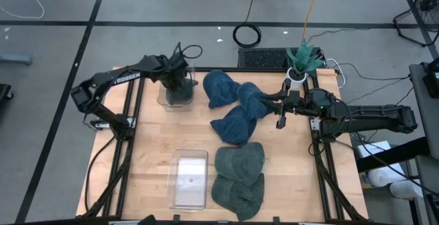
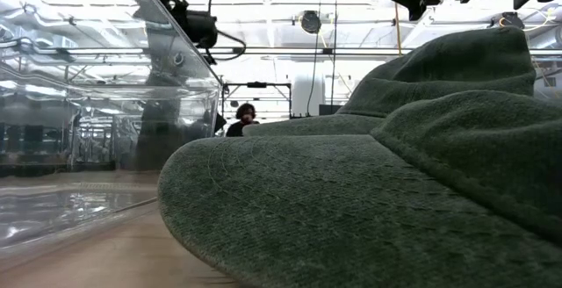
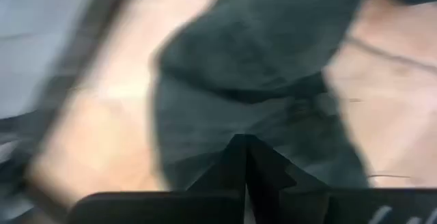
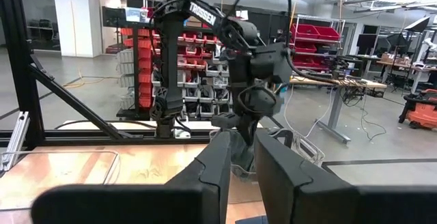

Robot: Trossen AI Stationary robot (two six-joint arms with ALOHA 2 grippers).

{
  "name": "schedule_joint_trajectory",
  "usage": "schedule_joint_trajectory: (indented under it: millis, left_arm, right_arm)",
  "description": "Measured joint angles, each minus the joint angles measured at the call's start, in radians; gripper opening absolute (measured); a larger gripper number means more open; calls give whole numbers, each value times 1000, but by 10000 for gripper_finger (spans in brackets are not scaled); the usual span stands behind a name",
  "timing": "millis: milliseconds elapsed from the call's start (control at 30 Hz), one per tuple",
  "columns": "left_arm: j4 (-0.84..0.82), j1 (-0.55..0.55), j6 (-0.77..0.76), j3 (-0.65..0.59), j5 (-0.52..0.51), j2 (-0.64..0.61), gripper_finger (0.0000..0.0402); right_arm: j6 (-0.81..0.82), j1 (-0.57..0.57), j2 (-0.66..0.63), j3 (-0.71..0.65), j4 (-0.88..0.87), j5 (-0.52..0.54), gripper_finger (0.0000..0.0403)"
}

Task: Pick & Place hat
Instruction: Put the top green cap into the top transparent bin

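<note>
Left fingers (image 1: 180, 81) closed and empty above a dark green hat (image 1: 180, 91), hat lowered into the clear bin (image 1: 164, 96) at the far left of the table (image 1: 151, 149). Right fingers (image 1: 269, 104) nearly closed above a blue hat (image 1: 247, 101), mid-table. More blue hats (image 1: 219, 88) adjacent; green hats (image 1: 240, 177) near front beside a second clear bin (image 1: 188, 178).

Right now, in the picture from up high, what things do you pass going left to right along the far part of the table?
left gripper over a clear bin → blue hat → right gripper → green potted plant
</note>
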Motion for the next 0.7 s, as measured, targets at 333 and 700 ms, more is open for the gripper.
schedule_joint_trajectory:
  millis: [333,700]
  left_arm:
    - [19,52,4,-73,-117,113,4]
    - [48,-33,-34,-72,-503,165,6]
  right_arm:
    - [0,0,0,0,0,0,54]
    - [0,0,0,0,0,0,54]
